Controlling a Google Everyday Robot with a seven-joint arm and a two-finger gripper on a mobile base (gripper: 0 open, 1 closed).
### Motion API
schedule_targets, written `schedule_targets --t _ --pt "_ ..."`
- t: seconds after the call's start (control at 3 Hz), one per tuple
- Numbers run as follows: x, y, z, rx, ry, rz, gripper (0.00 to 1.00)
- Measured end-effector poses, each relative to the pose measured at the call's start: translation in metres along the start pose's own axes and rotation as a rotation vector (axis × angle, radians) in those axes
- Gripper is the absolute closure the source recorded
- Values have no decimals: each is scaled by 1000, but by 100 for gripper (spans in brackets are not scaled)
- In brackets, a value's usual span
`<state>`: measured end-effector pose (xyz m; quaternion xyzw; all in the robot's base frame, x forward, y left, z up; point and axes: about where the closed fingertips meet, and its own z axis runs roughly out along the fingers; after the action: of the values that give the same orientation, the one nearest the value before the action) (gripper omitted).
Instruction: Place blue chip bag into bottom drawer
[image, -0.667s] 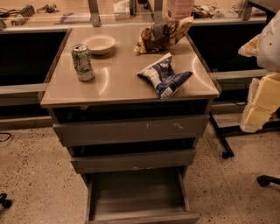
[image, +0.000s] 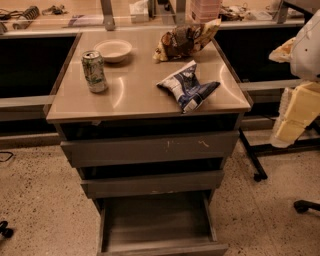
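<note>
Nothing on the cabinet is showing any shift since the earlier frame; the gripper (image: 294, 114) is likewise keeping to much the same place at the right edge of the frame, pale cream below a white arm casing, hanging beside the cabinet well above the level of its top; how far it is open cannot be told, and it is touching none of the items on the top; the blue chip bag (image: 189, 86) is lying flat and crumpled on the cabinet top (image: 135, 97), right of centre and near the front right corner, well apart from the gripper; a brown-and-yellow snack bag (image: 182, 41) is sitting behind it toward the back edge, the two bags lying close but not touching; a white bowl (image: 113, 50) is resting at the back left of the top, and a green-and-white soda can (image: 94, 71) is standing upright just in front of the bowl, toward the left edge; below the top, the upper drawer (image: 150, 149) and the middle drawer (image: 152, 183) are each standing slightly forward, the upper front carrying scuff marks; the bottom drawer (image: 156, 220) is standing pulled out at the lower centre of the frame, its grey inside lying bare to view; a speckled floor (image: 40, 200) is surrounding the cabinet.
</note>
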<state>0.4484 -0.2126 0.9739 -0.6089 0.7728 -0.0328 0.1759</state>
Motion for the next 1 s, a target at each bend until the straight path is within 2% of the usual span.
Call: schedule_targets --t 0.33,1.0 --pt "-19 -26 27 15 -86 -36 0" --pt "-99 -93 100 27 -329 -144 0"
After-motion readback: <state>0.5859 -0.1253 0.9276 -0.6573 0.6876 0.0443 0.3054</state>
